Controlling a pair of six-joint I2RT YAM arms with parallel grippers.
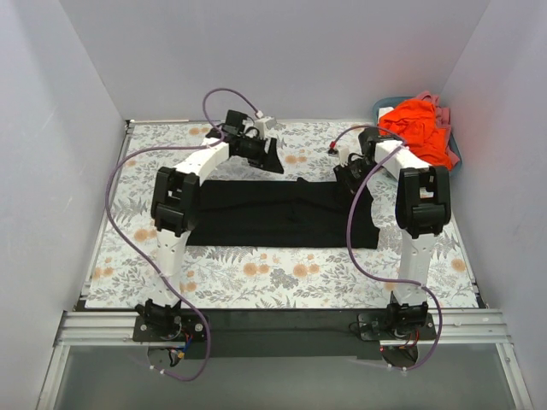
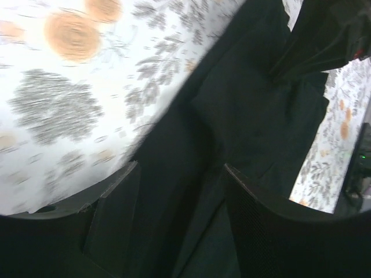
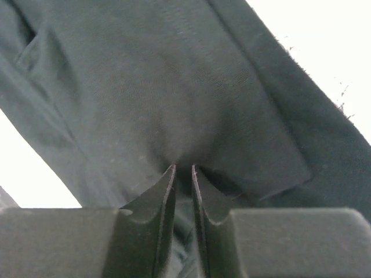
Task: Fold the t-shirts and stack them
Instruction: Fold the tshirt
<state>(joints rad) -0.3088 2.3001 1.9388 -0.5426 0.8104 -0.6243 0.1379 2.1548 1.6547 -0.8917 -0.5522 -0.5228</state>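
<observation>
The floral table [image 1: 256, 278] carried the black t-shirt [image 1: 265, 218], folded into a long strip beneath the left gripper [image 1: 272, 161] and the right gripper [image 1: 349, 178], with a teal basket [image 1: 382, 105] beyond the latter.

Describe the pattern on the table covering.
The table covering is white with grey leaves and orange flowers; top external view shows it best.

White table cover printed with orange flowers and grey fern leaves [image 1: 256, 273] spans the whole tabletop. Teal plastic basket [image 1: 381, 106] sits at the far right corner, against plain grey-white walls [image 1: 282, 51] on three sides.
</observation>
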